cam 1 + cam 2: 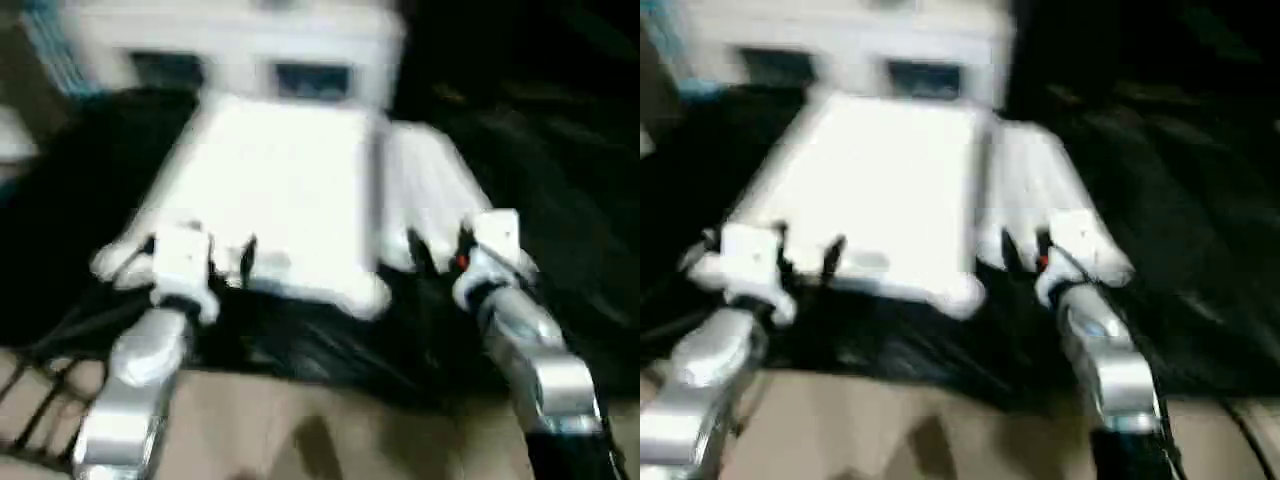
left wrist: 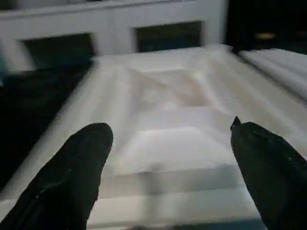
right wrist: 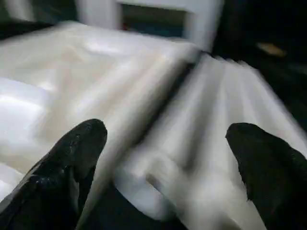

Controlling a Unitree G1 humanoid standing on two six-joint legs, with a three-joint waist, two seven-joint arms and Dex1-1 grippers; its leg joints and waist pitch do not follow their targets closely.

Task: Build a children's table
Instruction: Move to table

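Item: white plastic table top (image 1: 275,190), rectangular with rounded corner sockets, lying flat on the black-draped work table (image 1: 560,200); ribbed, panelled relief visible on its upward face in the left wrist view. Item: bundle of long white tubular legs (image 1: 425,190), laid side by side just beside the top along its right edge, running away from the robot; the exact count cannot be told through the blur. Item: left gripper (image 1: 232,262), at the near left portion of the top, black fingers (image 2: 72,177) spread wide apart with the near edge of the top seen between them, holding nothing. Item: right gripper (image 1: 438,250), at the near end of the legs beside the top's near right corner, fingers (image 3: 72,163) likewise spread wide, nothing clasped; whether the fingertips touch the legs cannot be told. Item: two silver forearms (image 1: 140,385), rising from the lower edge of the head views toward the work. Item: white cabinet with dark glass panes (image 1: 240,50), standing behind the work table beyond the far edge of the top. Item: tan floor (image 1: 330,430), in front of the work table, between the forearms.
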